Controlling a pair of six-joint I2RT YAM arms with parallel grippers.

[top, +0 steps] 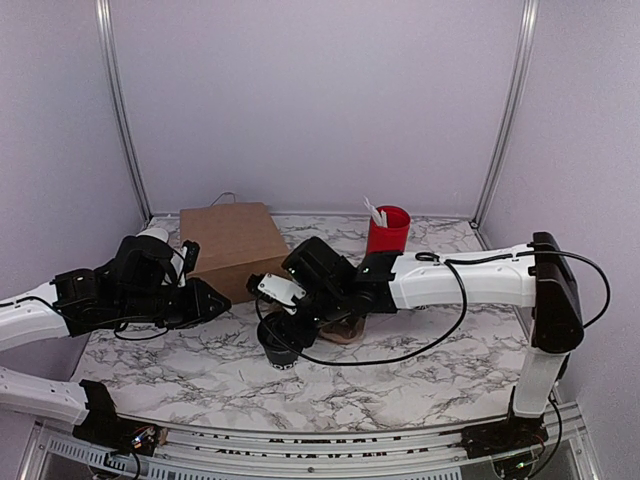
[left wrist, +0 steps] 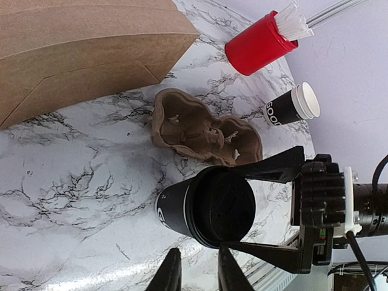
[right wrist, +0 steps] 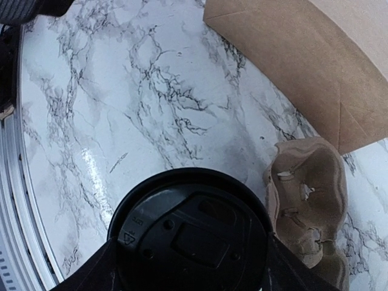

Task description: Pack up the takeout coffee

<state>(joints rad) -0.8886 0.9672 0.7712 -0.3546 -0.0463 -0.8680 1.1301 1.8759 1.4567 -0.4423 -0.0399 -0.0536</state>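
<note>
Step in hand: grasp made, transfer not yet begun (judged).
Takeout coffee [left wrist: 206, 206]: lid on, standing near the middle of the tabletop [left wrist: 73, 182], just beside the cardboard cup carrier [left wrist: 206, 130]. Whether its base rests on the marble or is raised, I cannot tell.
Right gripper [left wrist: 231, 210]: jaws clenched on the takeout coffee, one finger on each side just under the lid.
Left gripper [left wrist: 197, 257]: jaws narrowly parted, nothing between them, hanging near the cup.
Carrier: both wells bare.
Brown paper bag [left wrist: 79, 54]: lying behind the carrier; its mouth is not shown.
Done: cup lidded and gripped.
Left (judged): set the cup in a carrier well or the bag, then release; which one is meant is not shown.
</note>
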